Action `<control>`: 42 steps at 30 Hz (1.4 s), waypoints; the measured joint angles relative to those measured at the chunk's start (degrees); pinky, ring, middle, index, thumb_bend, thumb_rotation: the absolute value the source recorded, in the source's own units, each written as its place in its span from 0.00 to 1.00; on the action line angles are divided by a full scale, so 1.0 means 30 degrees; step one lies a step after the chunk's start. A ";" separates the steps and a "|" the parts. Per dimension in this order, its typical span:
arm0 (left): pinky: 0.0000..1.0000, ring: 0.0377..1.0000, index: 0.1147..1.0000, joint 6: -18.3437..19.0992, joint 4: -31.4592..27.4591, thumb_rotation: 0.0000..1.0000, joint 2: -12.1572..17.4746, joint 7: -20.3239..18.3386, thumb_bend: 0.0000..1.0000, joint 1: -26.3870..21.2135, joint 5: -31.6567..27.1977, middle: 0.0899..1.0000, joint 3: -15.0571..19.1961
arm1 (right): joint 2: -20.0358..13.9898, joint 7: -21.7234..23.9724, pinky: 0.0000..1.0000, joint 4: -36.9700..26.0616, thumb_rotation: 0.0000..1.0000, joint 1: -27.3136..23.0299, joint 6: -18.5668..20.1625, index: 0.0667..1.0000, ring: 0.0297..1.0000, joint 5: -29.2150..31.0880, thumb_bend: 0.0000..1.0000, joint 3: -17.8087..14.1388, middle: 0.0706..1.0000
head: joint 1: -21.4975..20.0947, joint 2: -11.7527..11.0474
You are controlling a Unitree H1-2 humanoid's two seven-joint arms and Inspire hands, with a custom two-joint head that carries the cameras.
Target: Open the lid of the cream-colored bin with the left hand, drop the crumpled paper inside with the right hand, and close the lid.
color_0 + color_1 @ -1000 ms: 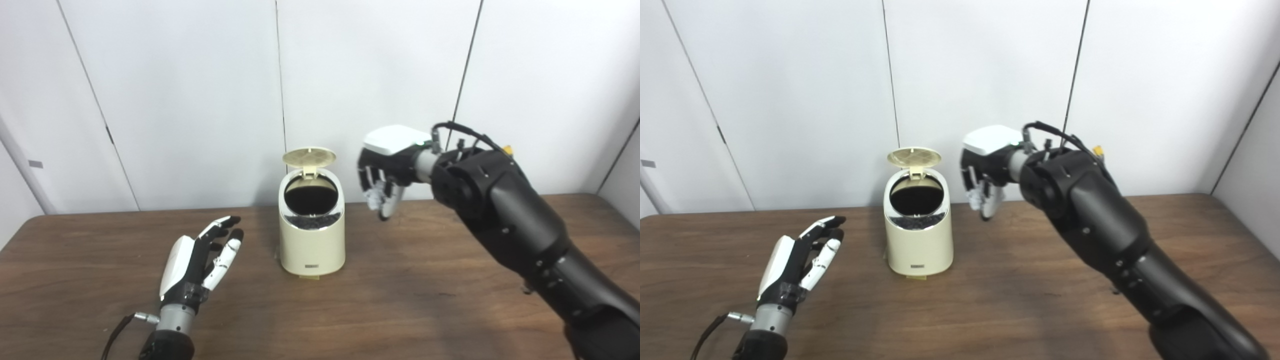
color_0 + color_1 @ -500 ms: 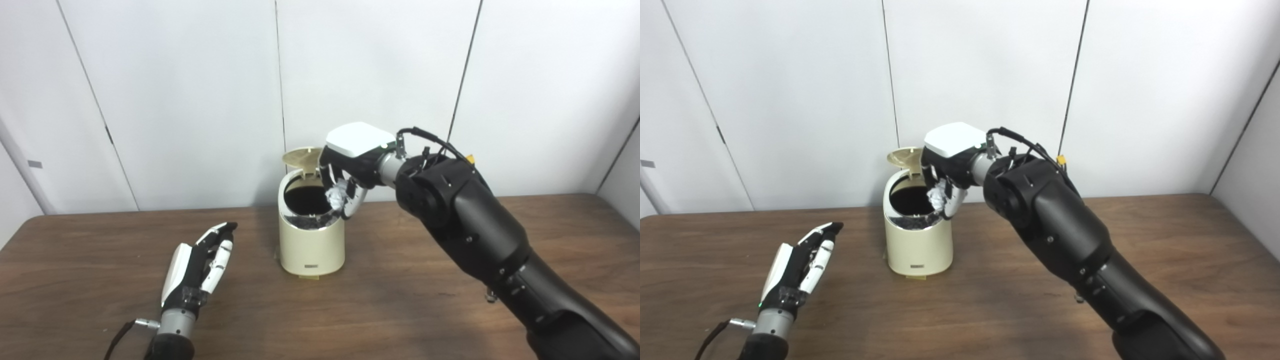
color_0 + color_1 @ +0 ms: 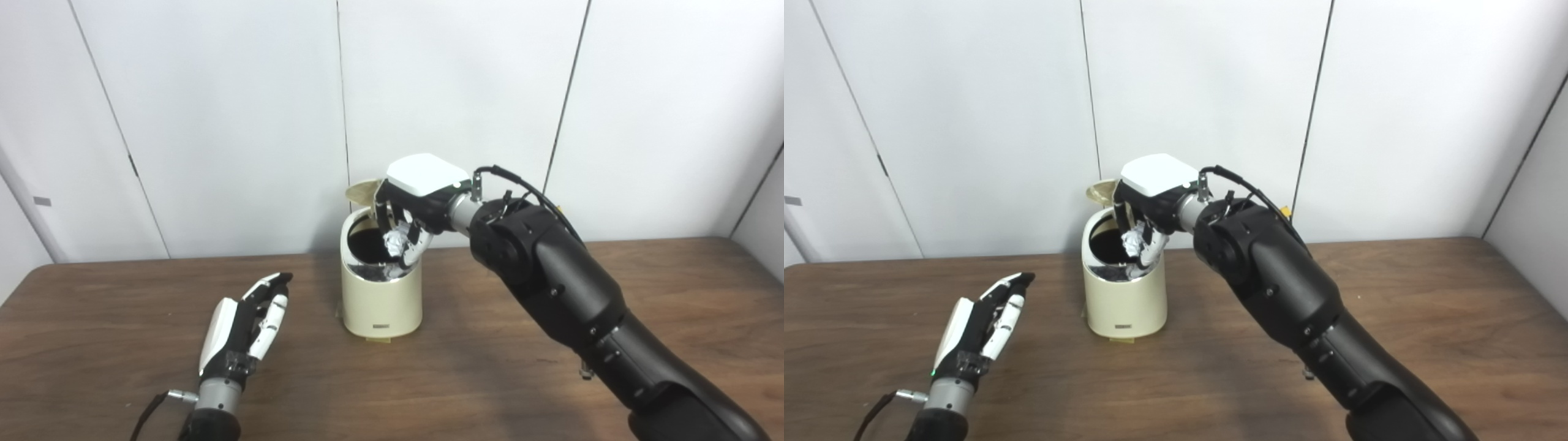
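Note:
The cream-colored bin [image 3: 381, 300] stands on the table near the back middle, its lid [image 3: 361, 191] flipped up behind the dark opening. My right hand [image 3: 411, 199] hovers right over that opening, shut on the white crumpled paper [image 3: 395, 237], which hangs at the bin's mouth. The hand hides part of the lid and the rim's right side. My left hand [image 3: 245, 324] rests low at the front left of the bin, open, fingers stretched toward the bin, holding nothing.
The brown wooden table [image 3: 490, 361] runs wide to both sides of the bin. White wall panels [image 3: 214, 122] stand just behind it. My right arm [image 3: 569, 306] crosses the table's right half diagonally.
My right hand has carried the crumpled paper leftward from beside the bin to over its open mouth. My left hand drew back slightly and its fingers opened a little.

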 measured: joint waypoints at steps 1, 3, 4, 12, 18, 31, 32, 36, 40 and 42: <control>0.73 0.82 0.83 0.0002 -0.0024 0.97 0.0000 0.0000 0.30 0.0000 0.0000 0.83 -0.0012 | 0.0059 -0.0330 0.24 0.0120 0.00 0.0015 -0.0163 0.46 0.35 0.0042 0.52 0.0002 0.44 | 0.0000 0.0000; 0.73 0.82 0.83 0.0002 -0.0035 0.96 0.0002 0.0000 0.29 0.0000 0.0001 0.83 -0.0020 | 0.0160 -0.0786 0.25 0.0180 0.00 0.0114 -0.0426 0.45 0.36 0.0110 0.52 0.0029 0.45 | -0.0029 0.0000; 0.73 0.82 0.83 0.0002 -0.0036 0.96 0.0003 0.0003 0.29 0.0000 0.0004 0.83 -0.0023 | 0.0165 -0.1036 0.25 0.0223 0.00 0.0157 -0.0739 0.44 0.37 0.0137 0.52 0.0074 0.46 | -0.0029 0.0000; 0.73 0.81 0.82 -0.0023 -0.0033 0.94 0.0004 0.0150 0.29 0.0001 0.0420 0.82 -0.0154 | 0.0066 -0.5625 0.30 0.1481 0.00 0.1057 -0.5032 0.42 0.41 0.0179 0.51 0.0328 0.51 | 0.0030 0.0000; 0.72 0.81 0.81 -0.0081 -0.0034 0.93 0.0022 0.0233 0.29 0.0005 0.0703 0.82 -0.0242 | 0.0067 -0.7219 0.35 0.1912 0.00 0.1419 -0.6278 0.41 0.43 0.0375 0.51 0.0174 0.53 | -0.0029 0.0058; 0.71 0.80 0.81 -0.0156 -0.0033 0.91 0.0056 0.0253 0.30 0.0005 0.0713 0.81 -0.0245 | 0.0067 -0.6966 0.36 0.1744 0.00 0.1615 -0.6162 0.42 0.41 -0.0166 0.51 0.0197 0.55 | -0.0117 0.0088; 0.71 0.80 0.81 -0.0170 -0.0033 0.91 0.0062 0.0253 0.30 0.0005 0.0714 0.81 -0.0247 | 0.0067 -0.6965 0.37 0.1686 0.00 0.1619 -0.6155 0.42 0.42 -0.0332 0.51 0.0202 0.55 | -0.0117 0.0088; 0.71 0.81 0.81 -0.0177 -0.0033 0.91 0.0103 0.0248 0.31 0.0005 0.0715 0.82 -0.0262 | 0.0068 -0.6955 0.39 0.1520 0.00 0.1620 -0.6120 0.41 0.44 -0.0861 0.51 0.0196 0.55 | -0.0146 0.0030; 0.72 0.81 0.81 -0.0169 -0.0123 0.92 0.0117 0.0217 0.31 0.0029 0.0717 0.82 -0.0273 | 0.0069 -0.7334 0.42 0.1523 0.00 0.1656 -0.6119 0.39 0.46 -0.1426 0.51 0.0182 0.55 | -0.0146 0.0088; 0.72 0.81 0.81 -0.0167 -0.0147 0.92 0.0119 0.0216 0.31 0.0030 0.0729 0.82 -0.0294 | 0.0071 -0.7470 0.43 0.1521 0.00 0.1690 -0.6045 0.38 0.46 -0.1684 0.51 0.0169 0.53 | -0.0146 0.0088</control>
